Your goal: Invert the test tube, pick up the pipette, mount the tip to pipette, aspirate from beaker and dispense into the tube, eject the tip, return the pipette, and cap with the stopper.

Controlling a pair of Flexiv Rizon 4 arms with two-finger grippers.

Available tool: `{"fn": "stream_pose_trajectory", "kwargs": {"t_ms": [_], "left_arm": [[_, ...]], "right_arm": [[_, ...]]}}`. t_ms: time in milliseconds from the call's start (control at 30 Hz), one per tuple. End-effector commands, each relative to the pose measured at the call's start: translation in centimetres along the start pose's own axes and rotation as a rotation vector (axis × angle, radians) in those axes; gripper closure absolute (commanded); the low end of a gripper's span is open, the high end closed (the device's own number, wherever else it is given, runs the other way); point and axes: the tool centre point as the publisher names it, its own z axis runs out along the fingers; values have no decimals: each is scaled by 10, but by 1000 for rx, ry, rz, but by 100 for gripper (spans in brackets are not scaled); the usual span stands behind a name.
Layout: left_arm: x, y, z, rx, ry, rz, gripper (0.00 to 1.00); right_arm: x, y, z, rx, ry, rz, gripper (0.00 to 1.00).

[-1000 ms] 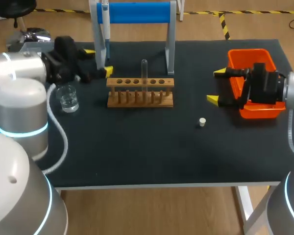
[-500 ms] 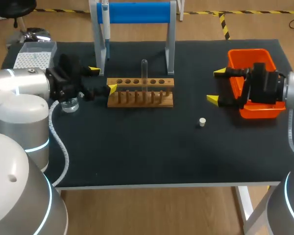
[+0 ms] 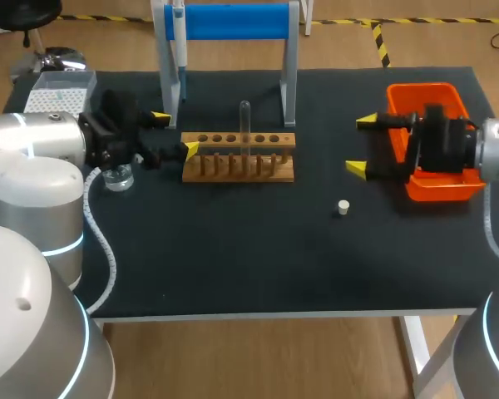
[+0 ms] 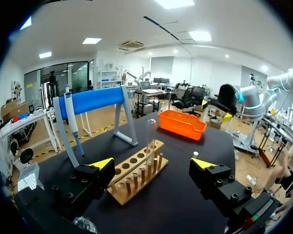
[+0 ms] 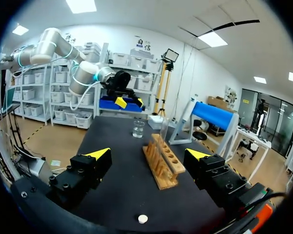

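A clear test tube [image 3: 245, 123] stands in the wooden rack [image 3: 239, 158], rounded end up; it also rises from the rack [image 4: 136, 173] ahead of my left gripper [image 4: 152, 164]. My left gripper [image 3: 175, 134] is open at the rack's left end, above the glass beaker [image 3: 116, 177]. The pipette [image 3: 180, 50] hangs on the blue-barred stand [image 3: 237, 21]. A small white stopper [image 3: 343, 207] lies right of the rack. My right gripper [image 3: 362, 145] is open and empty beside the orange bin [image 3: 428, 91]. From it I see the rack [image 5: 163, 165], the beaker [image 5: 138, 129] and the stopper [image 5: 143, 219].
A box of pipette tips [image 3: 58, 90] sits at the table's far left corner. The orange bin takes up the right side, under my right wrist. The stand's legs stand just behind the rack.
My left gripper has moved nearer me, from beside the stand's leg to the rack's left end, uncovering the tip box. My right gripper has edged slightly left.
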Motion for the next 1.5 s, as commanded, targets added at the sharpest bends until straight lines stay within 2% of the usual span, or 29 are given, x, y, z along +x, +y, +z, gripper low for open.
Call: {"fn": "stream_pose_trajectory", "kwargs": {"t_ms": [33,400,700,1100,1500], "left_arm": [[0,0,1,-2,-2,-1,0],[0,0,1,-2,-2,-1,0],[0,0,1,-2,-2,-1,0],[0,0,1,-2,-2,-1,0],[0,0,1,-2,-2,-1,0]], "right_arm": [[-26,-5,25,-42,107,-12,0],[-45,-3,79,-116,246,30,0],[-47,3,117,-182,341,59,0],[-50,5,154,-226,387,90,0],[-48,2,176,-244,399,121,0]]}}
